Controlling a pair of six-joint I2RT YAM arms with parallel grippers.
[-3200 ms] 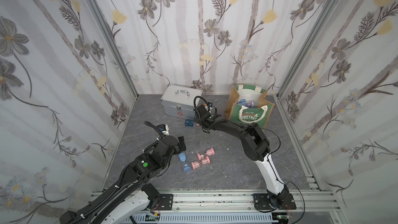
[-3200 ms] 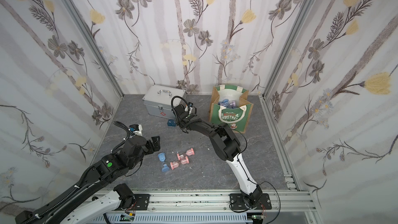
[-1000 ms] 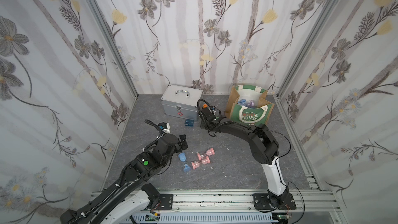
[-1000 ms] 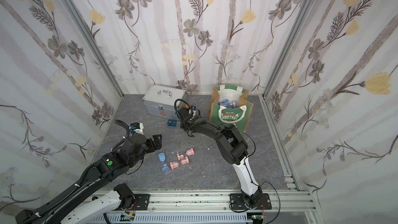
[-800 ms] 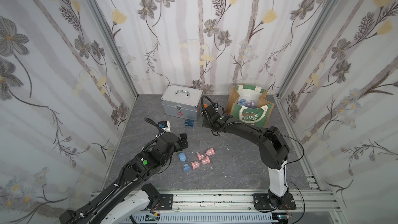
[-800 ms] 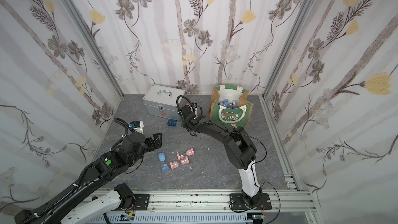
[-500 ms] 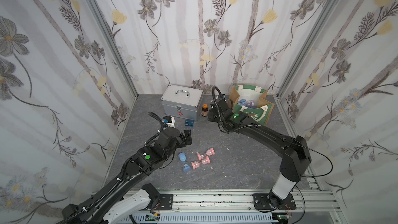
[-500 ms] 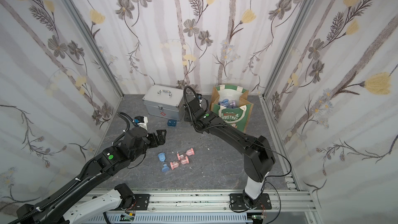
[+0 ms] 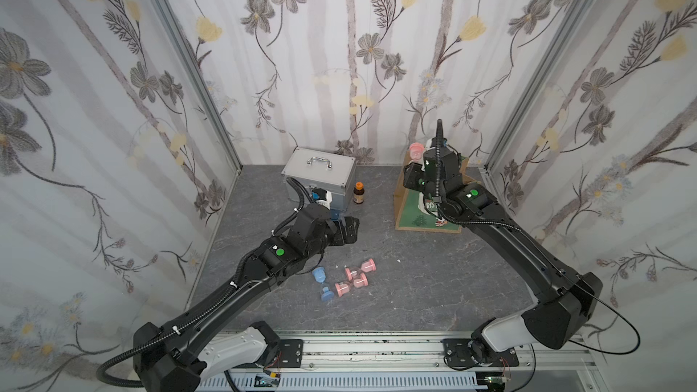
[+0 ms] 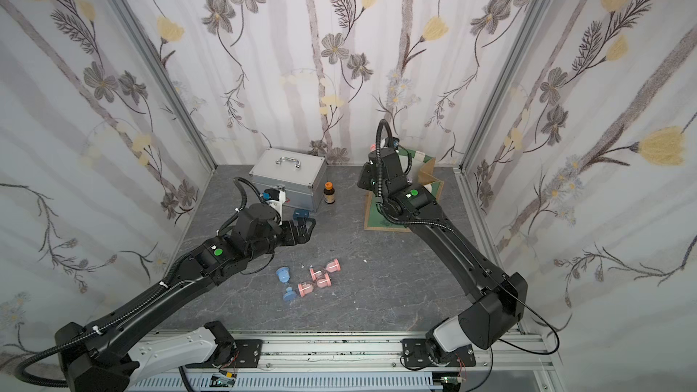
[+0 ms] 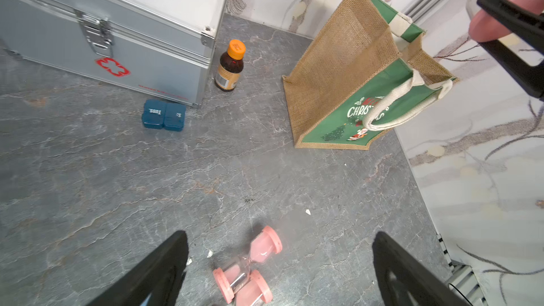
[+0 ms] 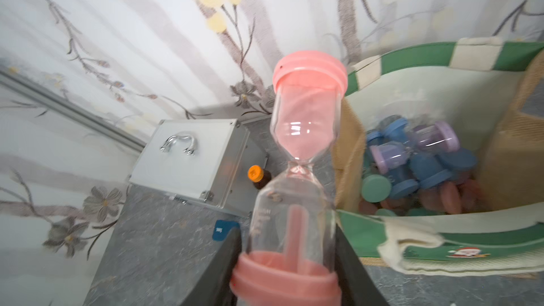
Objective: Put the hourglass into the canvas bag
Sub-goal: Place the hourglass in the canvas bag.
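My right gripper [image 12: 287,248] is shut on the lower bulb of a pink hourglass [image 12: 303,148], which it holds upright in the air. In both top views this hourglass [image 9: 416,150] [image 10: 373,147] hangs beside the far left rim of the canvas bag [image 9: 411,216] [image 10: 381,216]. The bag [image 12: 441,89] stands open, with several blue, purple, pink and teal hourglasses [image 12: 412,166] inside. My left gripper [image 11: 279,263] [image 9: 347,230] hovers open above the floor. Two pink hourglasses [image 11: 250,266] [image 9: 356,277] lie below it, and a blue hourglass [image 9: 322,284] lies beside them.
A silver metal case [image 9: 320,175] stands at the back, left of the bag. A brown bottle with an orange cap [image 9: 358,194] stands at its right corner. A blue pill box [image 11: 164,114] lies on the floor before the case. Walls close in the back and sides.
My right arm has lifted the pink hourglass from the floor beside the case and swung it up and right to the bag's rim. My left arm has reached a little further forward.
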